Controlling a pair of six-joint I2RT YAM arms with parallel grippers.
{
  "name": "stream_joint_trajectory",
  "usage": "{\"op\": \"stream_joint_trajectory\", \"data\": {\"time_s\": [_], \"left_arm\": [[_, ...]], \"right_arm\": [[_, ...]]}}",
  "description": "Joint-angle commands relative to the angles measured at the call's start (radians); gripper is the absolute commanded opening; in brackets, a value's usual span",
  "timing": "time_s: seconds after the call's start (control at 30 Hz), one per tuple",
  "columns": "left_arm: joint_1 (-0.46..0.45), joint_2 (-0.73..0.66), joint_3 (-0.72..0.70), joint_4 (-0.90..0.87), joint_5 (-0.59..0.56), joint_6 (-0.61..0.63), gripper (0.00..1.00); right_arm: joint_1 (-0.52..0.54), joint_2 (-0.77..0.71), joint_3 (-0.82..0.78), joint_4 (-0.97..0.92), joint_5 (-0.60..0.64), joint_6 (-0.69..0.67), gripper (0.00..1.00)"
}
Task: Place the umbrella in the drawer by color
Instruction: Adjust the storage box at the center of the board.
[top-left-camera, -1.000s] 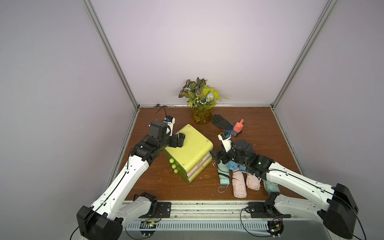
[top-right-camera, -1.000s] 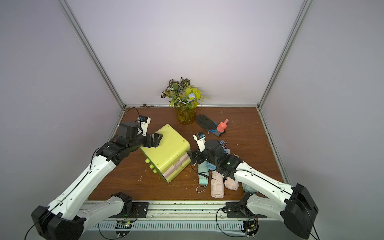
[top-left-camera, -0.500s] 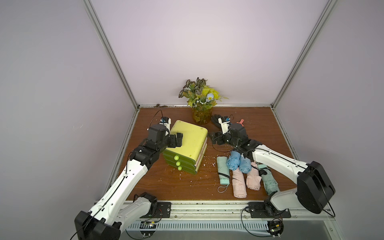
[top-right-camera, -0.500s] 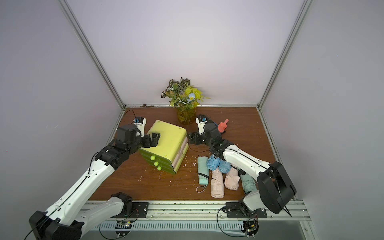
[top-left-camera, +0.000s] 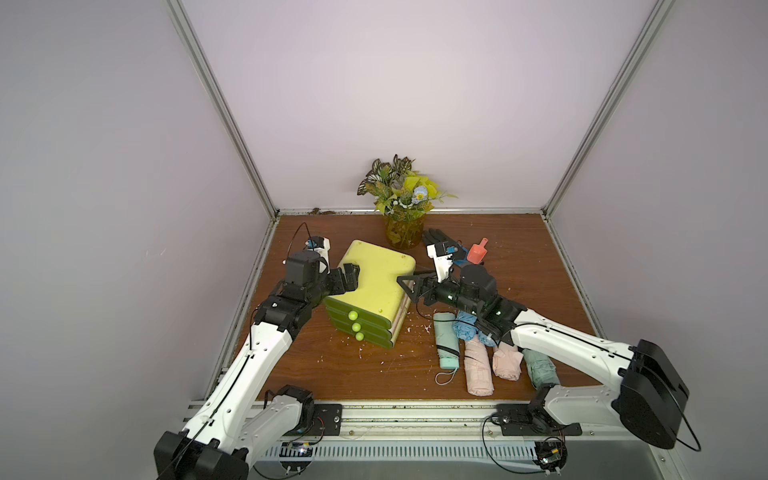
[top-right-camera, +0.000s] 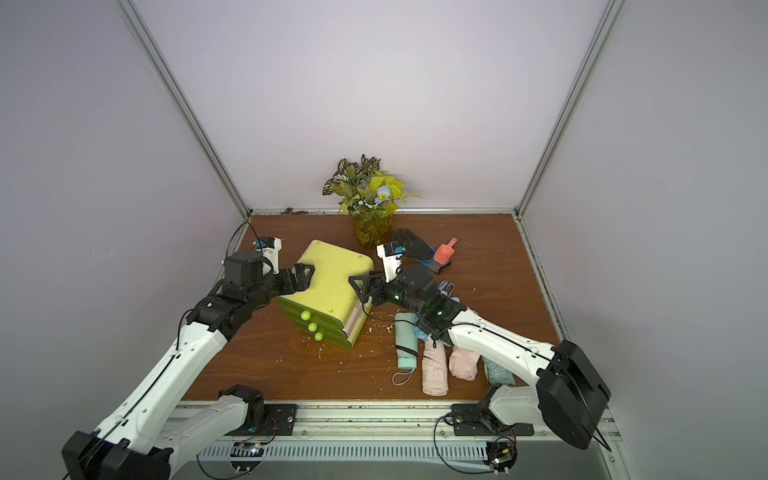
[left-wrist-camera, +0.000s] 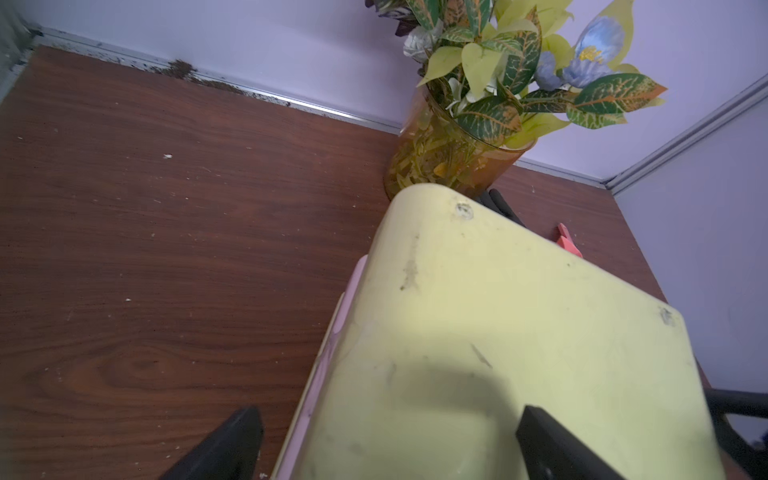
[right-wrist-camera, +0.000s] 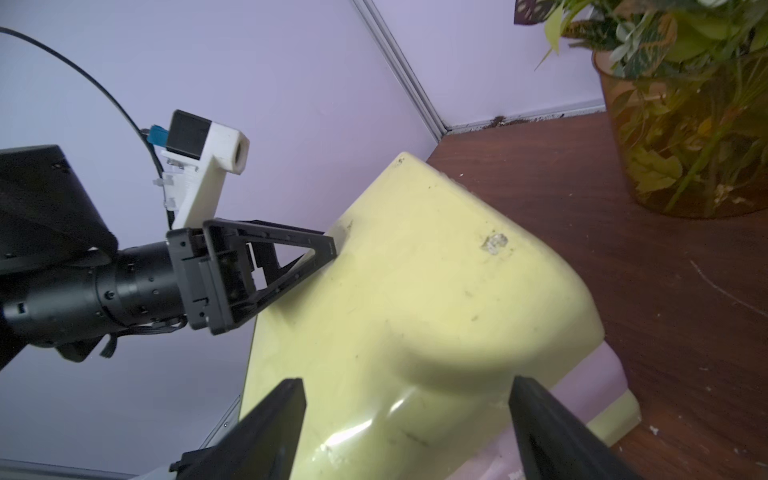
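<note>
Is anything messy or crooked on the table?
Yes. The yellow-green drawer chest sits crooked, turned at an angle to the edges of the table. White crumbs are scattered on the wood near it, and brown dirt lies along the back wall.

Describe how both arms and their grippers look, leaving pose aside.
The left arm and right arm have white shells with black joints. The left gripper and right gripper are black, with open-framed triangular fingers. Each wrist carries a white camera mount with a blue plug.
</note>
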Motion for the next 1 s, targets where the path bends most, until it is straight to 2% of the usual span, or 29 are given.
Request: {"op": "stream_joint_trajectory", "data": {"time_s": [0.0,0.1,0.27,0.37,0.5,0.6,0.8,0.97], "left_arm": [[0.006,0.003,-0.018,0.024,0.069,-0.015,1.00],[-0.034,0.006,-0.027,0.055,0.115,-0.017,1.00],[-0.150,0.020,-0.013,0.143,0.111,-0.053,1.00],[-0.157,0.049,-0.009,0.192,0.120,-0.088,1.00],[-0.157,0.084,-0.018,0.252,0.071,-0.119,1.00],[-0.156,0.115,-0.018,0.292,0.018,-0.129,1.00],[-0.157,0.114,-0.023,0.327,-0.088,-0.171,1.00],[-0.156,0.013,-0.072,0.347,-0.193,-0.186,1.00]], "right_arm": [[-0.005,0.030,-0.005,0.104,-0.029,0.057,0.85],[-0.018,0.067,0.014,0.091,-0.009,0.033,0.86],[-0.090,0.128,0.061,0.103,-0.062,0.032,0.86],[-0.140,0.169,0.103,0.093,-0.088,0.020,0.85],[-0.194,0.245,0.191,0.037,-0.144,-0.019,0.85],[-0.208,0.270,0.226,-0.005,-0.125,-0.043,0.85],[-0.210,0.197,0.224,-0.121,-0.010,-0.130,0.85],[-0.206,0.020,0.180,-0.266,0.136,-0.206,0.85]]}}
